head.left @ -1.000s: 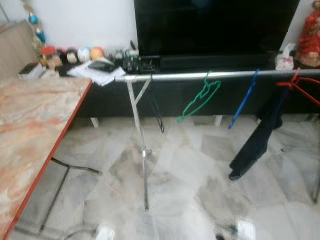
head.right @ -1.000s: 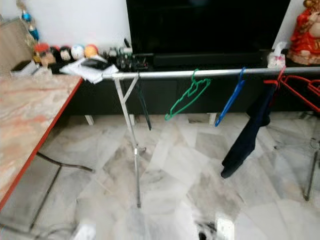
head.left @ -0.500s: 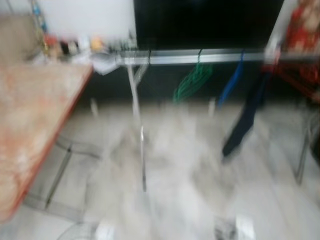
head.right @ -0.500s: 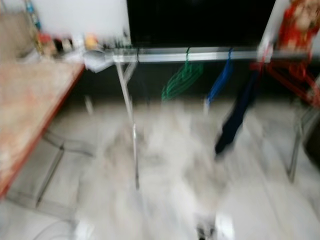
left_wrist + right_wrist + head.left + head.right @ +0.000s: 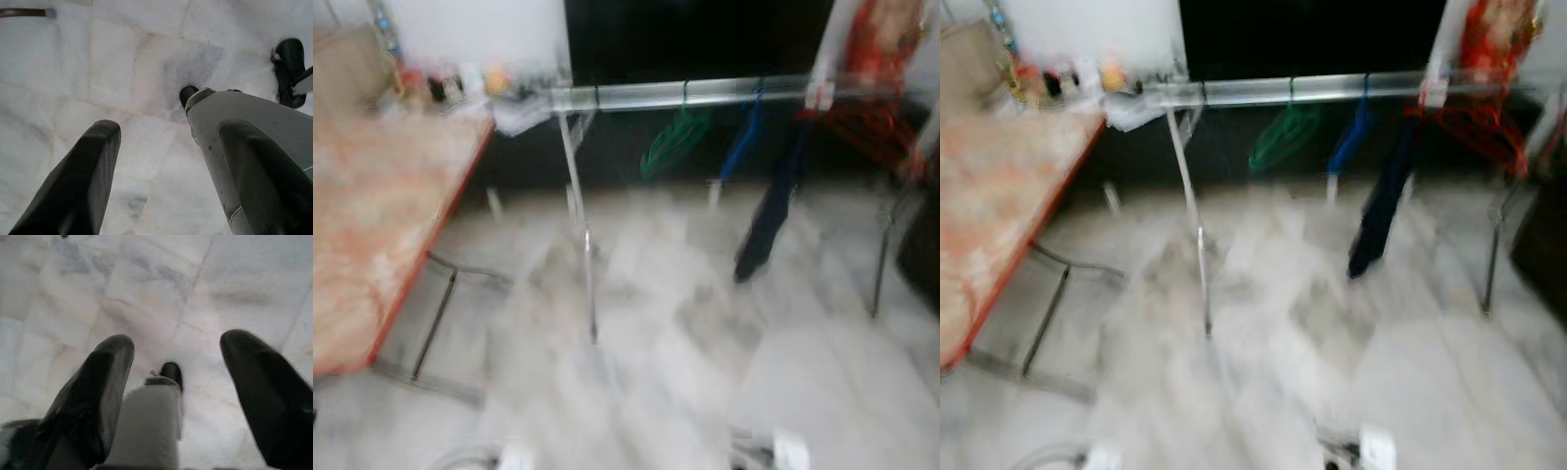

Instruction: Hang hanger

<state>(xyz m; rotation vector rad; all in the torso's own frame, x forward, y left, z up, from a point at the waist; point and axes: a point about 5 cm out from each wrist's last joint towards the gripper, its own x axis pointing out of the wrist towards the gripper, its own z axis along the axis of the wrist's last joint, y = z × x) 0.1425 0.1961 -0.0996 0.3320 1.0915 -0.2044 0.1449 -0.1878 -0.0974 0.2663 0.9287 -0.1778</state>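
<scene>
- Though the left eye view is blurred, a silver rail [image 5: 705,93] runs across before a dark cabinet, carrying a green hanger [image 5: 671,145], a blue hanger [image 5: 740,149], a dark garment [image 5: 769,211] and red hangers [image 5: 867,127]; a marbled surface [image 5: 372,225] stands at the left.
- Left wrist view: the left gripper [image 5: 166,161] hangs over the pale marble floor [image 5: 132,73], fingers spread wide, holding nothing.
- Right wrist view: the right gripper [image 5: 178,377] likewise hangs parted and empty above the floor.
</scene>
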